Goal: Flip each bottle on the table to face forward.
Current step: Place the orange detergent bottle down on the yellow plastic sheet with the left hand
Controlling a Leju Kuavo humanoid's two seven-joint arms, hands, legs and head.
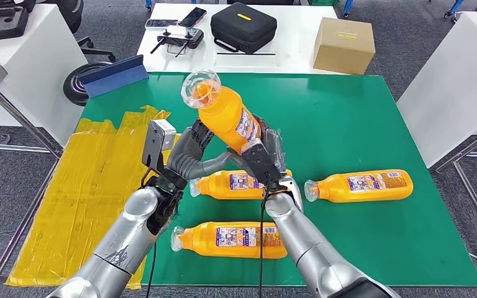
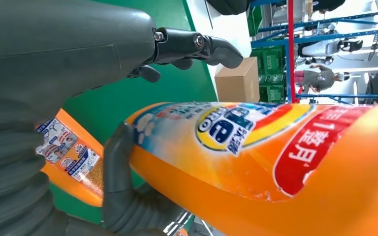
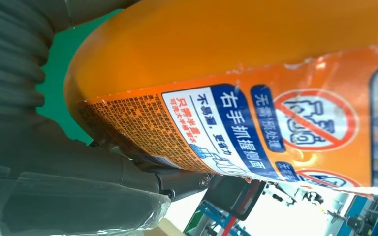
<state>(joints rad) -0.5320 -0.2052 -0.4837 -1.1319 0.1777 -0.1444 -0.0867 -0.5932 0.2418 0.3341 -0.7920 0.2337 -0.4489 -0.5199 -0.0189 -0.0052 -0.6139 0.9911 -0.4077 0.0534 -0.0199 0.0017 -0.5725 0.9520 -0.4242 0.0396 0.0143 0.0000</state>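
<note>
An orange bottle (image 1: 225, 117) with a clear cap is lifted above the green mat (image 1: 348, 118), tilted with its cap up. My right hand (image 1: 263, 156) grips it at the base; the back label (image 3: 236, 132) shows close in the right wrist view. My left hand (image 1: 188, 153) is beside the bottle's lower end. Its thumb (image 2: 120, 172) touches the bottle (image 2: 256, 157), and its fingers (image 2: 197, 45) are spread clear of it. Three more orange bottles lie on their sides on the mat: centre (image 1: 233, 184), right (image 1: 360, 185), and near the front edge (image 1: 231, 239).
A yellow sheet (image 1: 93, 180) covers the table's left part, with a blue block (image 1: 113, 76) at its far corner. On the white table behind stand a black case (image 1: 243, 26), a cardboard box (image 1: 343, 45) and small devices (image 1: 177, 37). White tables flank both sides.
</note>
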